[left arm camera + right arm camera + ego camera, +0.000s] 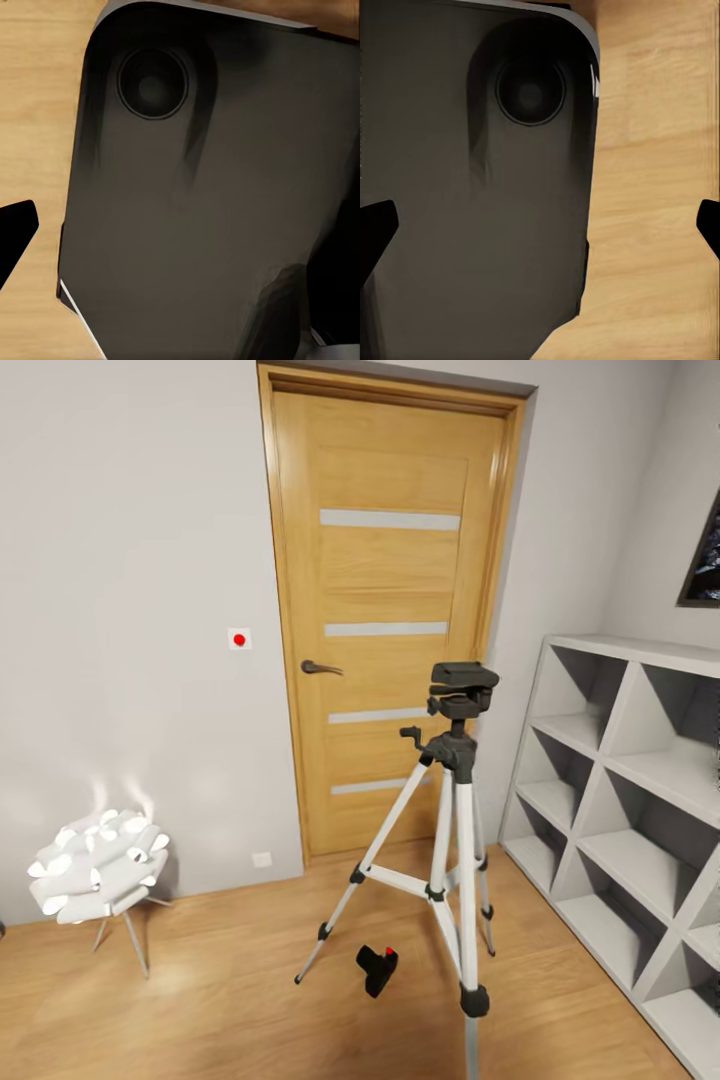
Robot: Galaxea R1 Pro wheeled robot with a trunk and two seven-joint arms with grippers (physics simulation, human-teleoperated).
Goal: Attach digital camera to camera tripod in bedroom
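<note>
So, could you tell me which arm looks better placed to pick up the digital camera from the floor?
Probably right, though only slightly. The digital camera lies on the wood floor between the camera tripod legs, just right of the head view's centre. Neither arm has reached out yet, so the robot must get closer first.

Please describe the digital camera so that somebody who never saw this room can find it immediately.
Start from the wooden door, then look at the camera tripod with silver legs that stands in front of it. The digital camera lies on the wood floor between the tripod's feet. It is the small black boxy object with a red dot, unlike the tripod's black head high above it.
</note>
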